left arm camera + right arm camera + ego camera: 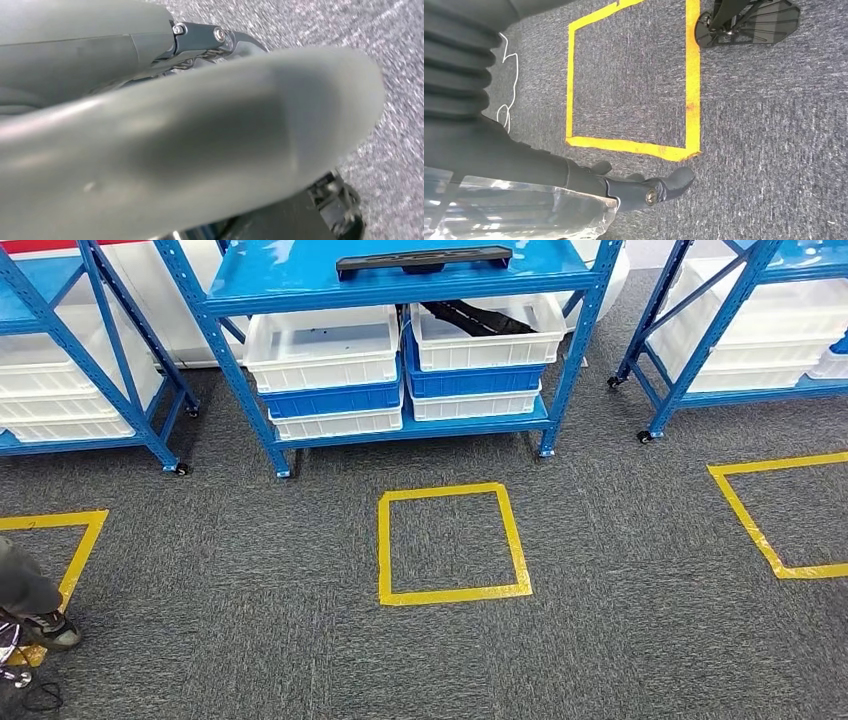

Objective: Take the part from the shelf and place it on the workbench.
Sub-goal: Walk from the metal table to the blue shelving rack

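Observation:
A long black part (425,260) lies flat on the upper board of the middle blue shelf (570,350), straight ahead in the head view. Another dark part (480,318) rests in a white bin one level down. My left hand (200,140) hangs over grey carpet; its thick grey thumb takes up most of the left wrist view, a dark finger (220,37) lies straight behind it, and nothing is in it. My right hand (634,187) also hangs above the carpet, fingers stretched out and holding nothing. Both hands are far from the shelf.
White bins (322,348) and blue bins (330,400) fill the lower shelf level. More blue racks stand left (60,390) and right (740,340). A yellow tape square (452,543) marks the carpet before the shelf. A person's shoe (45,630) is at the lower left.

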